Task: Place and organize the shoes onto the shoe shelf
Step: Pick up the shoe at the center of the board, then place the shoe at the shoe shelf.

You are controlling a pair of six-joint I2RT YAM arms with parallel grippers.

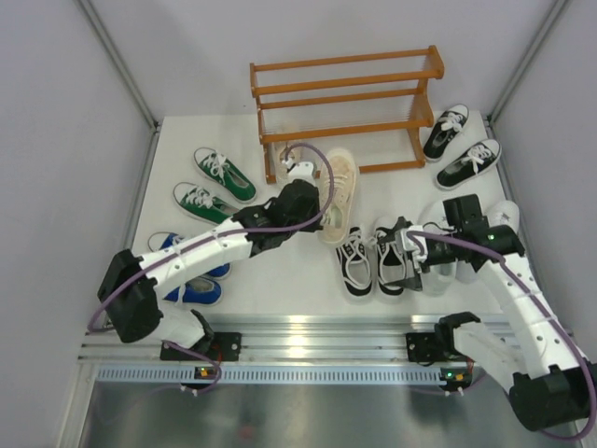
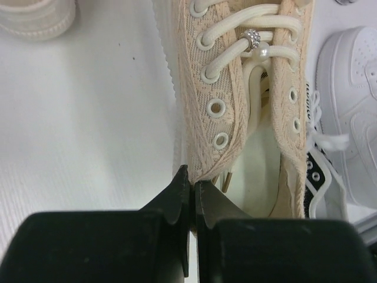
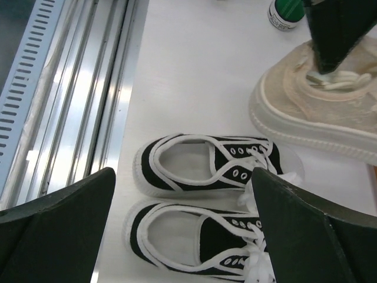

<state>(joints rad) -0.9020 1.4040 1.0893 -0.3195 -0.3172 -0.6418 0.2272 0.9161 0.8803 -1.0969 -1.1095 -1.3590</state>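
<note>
1. Left gripper (image 2: 191, 180) is seen fully closed, with the side wall of the beige shoe (image 2: 219, 88) pinched between its fingertips at the rim of the opening, just behind the last eyelet.
2. Directly ahead of the fingers, the shoe is shown as cream woven canvas with ringed eyelets, thick cream laces carrying a beaded charm and a pearl, and a pale insole inside. The upper is judged soft, so some sag under a one-sided pinch is to be expected.
3. To the right of the hand, a white shoe (image 2: 353, 88) and a black pair (image 3: 200, 165) are seen on the table. The right gripper (image 3: 185, 224) is held spread wide above that pair, with nothing in it.
4. Ahead and to the left of the hand, a second beige shoe (image 2: 35, 17) is seen, apart from the held one.
5. Farther ahead, the shoe shelf (image 1: 345, 93) is seen with that second shoe at the left end of its lowest tier.
6. The step in hand is judged to be the pick-up of the other beige shoe: the grasp is made, but whether the sole is off the table cannot be told. A lift, a carry forward and a flat set-down across the bars are called for next, beside its mate.
</note>
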